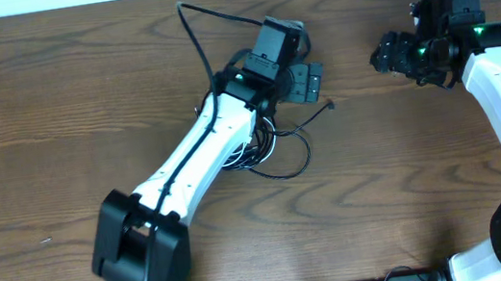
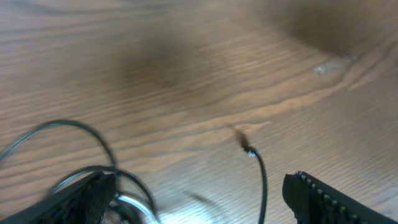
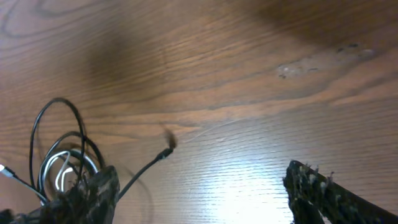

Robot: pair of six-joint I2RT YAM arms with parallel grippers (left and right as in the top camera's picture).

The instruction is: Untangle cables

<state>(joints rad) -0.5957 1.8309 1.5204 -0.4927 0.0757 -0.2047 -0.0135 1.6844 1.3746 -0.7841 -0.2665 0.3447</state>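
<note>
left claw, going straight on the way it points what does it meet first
Probably the plug end of the black cable, lying ahead of the open left claw; depth is unclear, so it might reach the table instead.

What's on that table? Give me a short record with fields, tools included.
table: brown wood
cables: one black, one white, tangled in loops partly under the left arm; bundle at
black end: lies loose on the table, out to the right of the bundle
left tool: open, black end in view between its fingers
right tool: open, off to the right, apart from the cables
task state: not yet untangled
</note>
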